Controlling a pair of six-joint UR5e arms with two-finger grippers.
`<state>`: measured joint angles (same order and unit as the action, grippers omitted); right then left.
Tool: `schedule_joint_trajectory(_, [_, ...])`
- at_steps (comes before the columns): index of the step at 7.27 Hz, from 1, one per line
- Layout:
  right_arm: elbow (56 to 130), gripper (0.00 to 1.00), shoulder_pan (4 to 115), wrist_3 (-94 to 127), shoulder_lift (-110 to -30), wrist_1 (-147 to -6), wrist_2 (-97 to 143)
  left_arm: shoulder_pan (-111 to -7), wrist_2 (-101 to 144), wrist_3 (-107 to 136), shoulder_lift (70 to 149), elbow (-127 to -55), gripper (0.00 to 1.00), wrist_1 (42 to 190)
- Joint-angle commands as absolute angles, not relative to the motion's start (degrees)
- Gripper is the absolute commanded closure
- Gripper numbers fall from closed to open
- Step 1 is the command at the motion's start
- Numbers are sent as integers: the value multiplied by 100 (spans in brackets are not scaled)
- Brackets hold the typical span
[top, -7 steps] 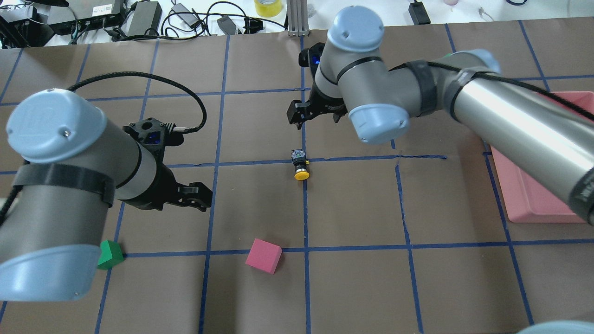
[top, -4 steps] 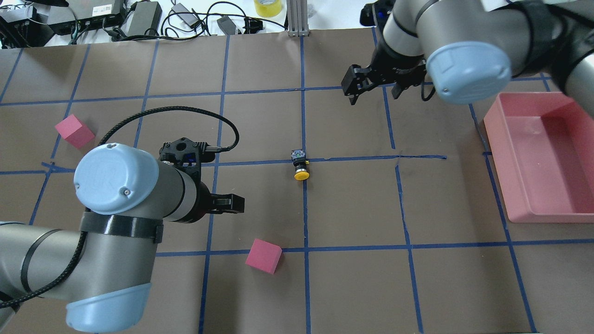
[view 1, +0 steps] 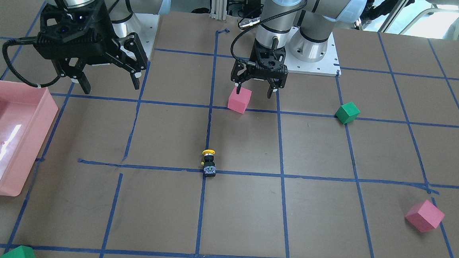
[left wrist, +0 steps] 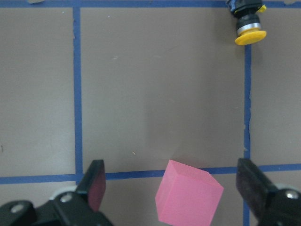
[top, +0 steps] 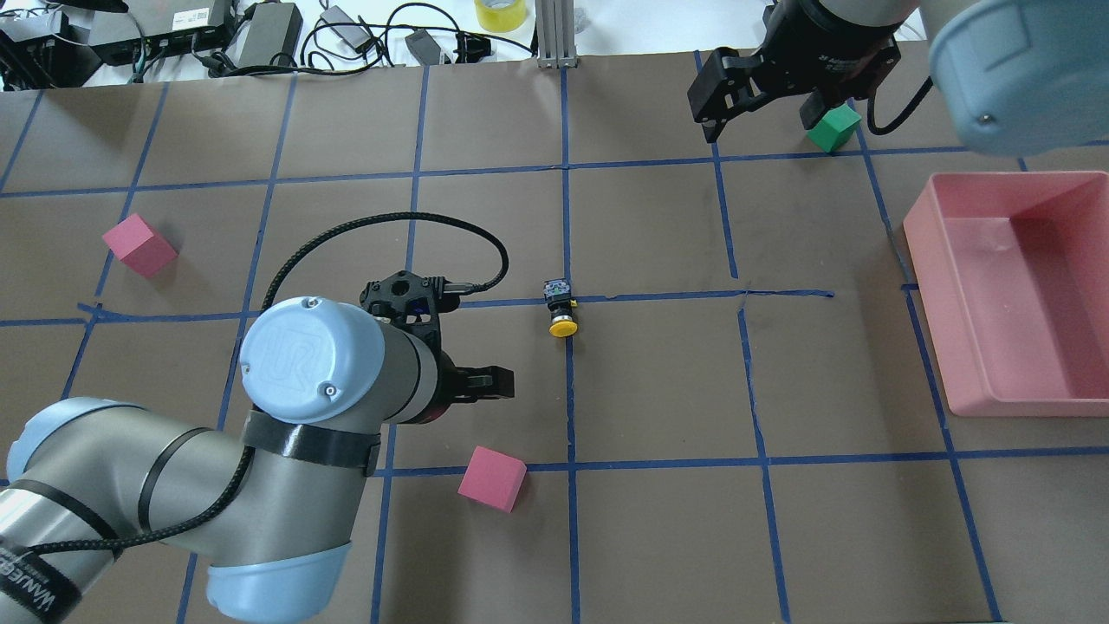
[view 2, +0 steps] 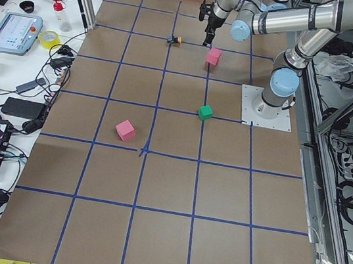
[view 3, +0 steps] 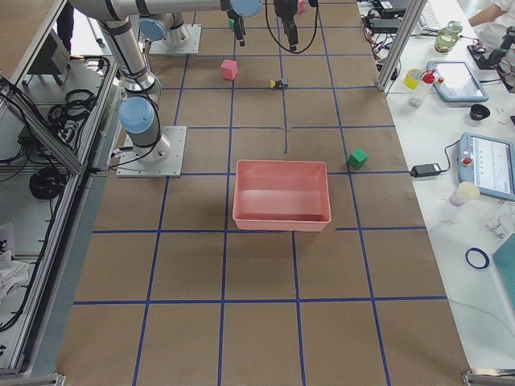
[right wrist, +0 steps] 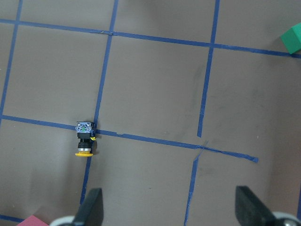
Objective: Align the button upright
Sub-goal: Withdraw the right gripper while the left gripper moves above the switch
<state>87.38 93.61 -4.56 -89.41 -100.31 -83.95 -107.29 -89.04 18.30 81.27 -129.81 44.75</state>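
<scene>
Yellow button seemingly lies beyond left end effector.

A tiny push-button with a yellow cap and black body lies on its side on a blue tape line of the brown paper-covered table, cap toward the near edge. The left gripper hangs just left of it, near a small pink cube. The right gripper, fingers spread, is well apart at the far edge beside a green cube; a pink plastic tray sits at right.

Silver arm tubes, pale blue joint caps; black left claw, braided black cable.
</scene>
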Motion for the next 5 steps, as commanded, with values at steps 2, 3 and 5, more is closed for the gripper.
schedule_joint_trajectory(2, [8745,0,9290,-413,-8903,-10019,-8244,-11283,-9026,2677,8734,-12964,0,3317])
schedule_joint_trajectory(3, [8745,0,9264,-413,-8903,-10011,-8383,-11555,-9496,3003,8884,-12955,0,3131])
schedule_joint_trajectory(5, [8798,0,9255,-352,-8903,-9958,-8358,-11891,-10167,3566,9192,-12798,0,3024])
